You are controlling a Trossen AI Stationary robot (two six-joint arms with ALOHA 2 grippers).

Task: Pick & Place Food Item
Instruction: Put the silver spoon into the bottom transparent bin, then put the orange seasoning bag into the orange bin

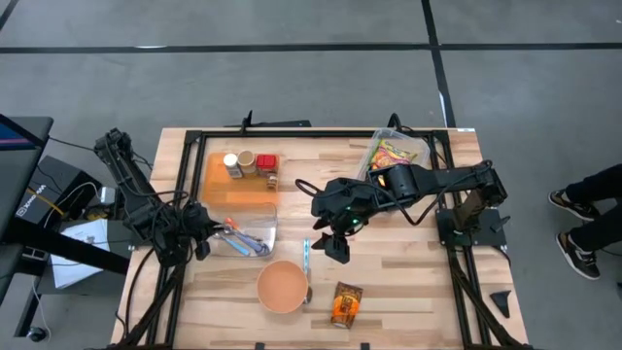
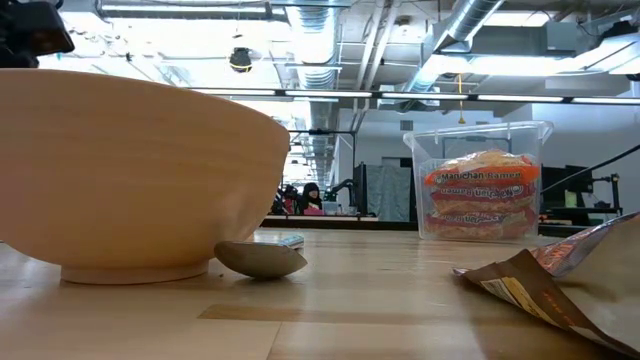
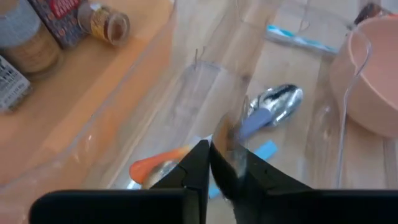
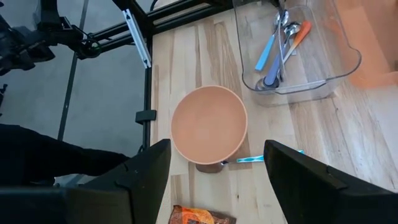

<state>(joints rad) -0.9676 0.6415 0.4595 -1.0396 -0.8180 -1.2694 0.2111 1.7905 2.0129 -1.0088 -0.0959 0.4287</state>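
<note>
A food packet [image 1: 346,303] lies flat on the table near the front edge; it also shows in the low view [image 2: 570,280]. A tan bowl [image 1: 282,287] stands left of it, with a blue-handled spoon [image 1: 307,259] beside the bowl. My right gripper [image 1: 335,238] is open and empty above the table, behind and to the right of the bowl [image 4: 208,124] and spoon [image 4: 261,159]. My left gripper [image 1: 201,238] is shut at the left wall of a clear container [image 1: 248,236] of utensils. My left gripper's shut fingertips [image 3: 200,158] stand at the clear container's wall [image 3: 229,140], slanting down from the table's left. I cannot tell whether they pinch the wall or only touch it. The container rests on the table.
A clear bin of ramen packs [image 1: 397,153] stands at the back right and shows in the low view [image 2: 485,190]. An orange tray [image 1: 219,185] with spice jars [image 1: 248,163] stands at the back left. There is bare wood between the bowl and the bin.
</note>
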